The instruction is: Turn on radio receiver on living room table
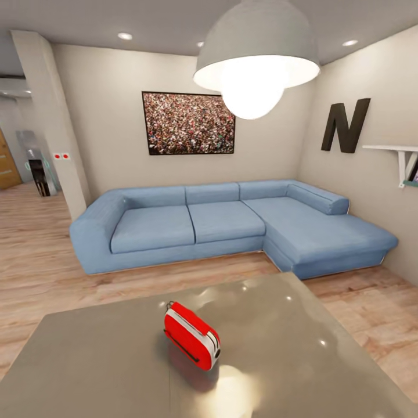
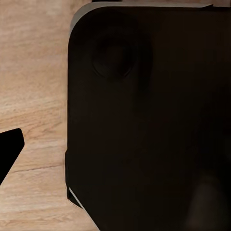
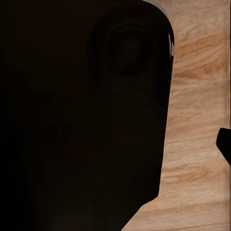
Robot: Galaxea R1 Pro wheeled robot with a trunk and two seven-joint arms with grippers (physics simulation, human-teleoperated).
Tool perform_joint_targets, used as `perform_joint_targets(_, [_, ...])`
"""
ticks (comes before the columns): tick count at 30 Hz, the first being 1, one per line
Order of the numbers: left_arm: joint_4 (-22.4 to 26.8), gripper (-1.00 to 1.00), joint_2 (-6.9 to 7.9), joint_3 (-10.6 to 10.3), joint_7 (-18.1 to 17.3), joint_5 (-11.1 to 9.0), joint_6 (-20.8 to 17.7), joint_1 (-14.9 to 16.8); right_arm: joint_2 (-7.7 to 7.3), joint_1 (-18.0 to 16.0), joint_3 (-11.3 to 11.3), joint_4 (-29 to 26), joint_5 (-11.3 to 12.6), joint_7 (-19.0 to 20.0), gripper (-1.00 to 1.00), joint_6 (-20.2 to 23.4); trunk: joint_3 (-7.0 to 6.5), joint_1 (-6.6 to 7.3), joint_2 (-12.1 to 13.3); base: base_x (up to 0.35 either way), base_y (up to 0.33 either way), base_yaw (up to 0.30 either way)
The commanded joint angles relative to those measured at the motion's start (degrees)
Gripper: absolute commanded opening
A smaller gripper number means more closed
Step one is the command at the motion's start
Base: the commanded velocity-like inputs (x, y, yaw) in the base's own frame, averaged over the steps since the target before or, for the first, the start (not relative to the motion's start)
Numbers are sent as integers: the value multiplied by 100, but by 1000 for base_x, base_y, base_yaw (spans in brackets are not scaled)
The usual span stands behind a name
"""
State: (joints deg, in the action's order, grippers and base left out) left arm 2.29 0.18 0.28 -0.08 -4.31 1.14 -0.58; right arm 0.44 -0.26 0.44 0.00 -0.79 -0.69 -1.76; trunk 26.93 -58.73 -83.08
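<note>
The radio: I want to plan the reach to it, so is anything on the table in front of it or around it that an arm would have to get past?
Nothing visible: the radio stands alone on the table, the near side bare.

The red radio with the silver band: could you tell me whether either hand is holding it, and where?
Nothing holds it. The red, silver-banded radio stands alone on the glossy grey table, untouched.
</note>
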Motion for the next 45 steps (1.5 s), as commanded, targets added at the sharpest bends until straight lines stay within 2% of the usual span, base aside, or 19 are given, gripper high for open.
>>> perform_joint_targets(1, [0,100,0,0,0,0,0,-1,0,0,0,0,0,0,100,0,0,0,0,243,-180,0])
perform_joint_targets(12, [0,100,0,4,11,0,0,-2,1,0,2,0,0,-1,100,-7,0,0,0,193,-100,107])
perform_joint_targets(37, [0,100,0,8,16,0,0,-2,0,0,9,0,0,-1,100,-9,0,0,0,5,-1,272])
perform_joint_targets(45, [0,100,0,8,17,0,0,-3,0,0,7,0,0,-1,100,0,0,0,0,3,0,63])
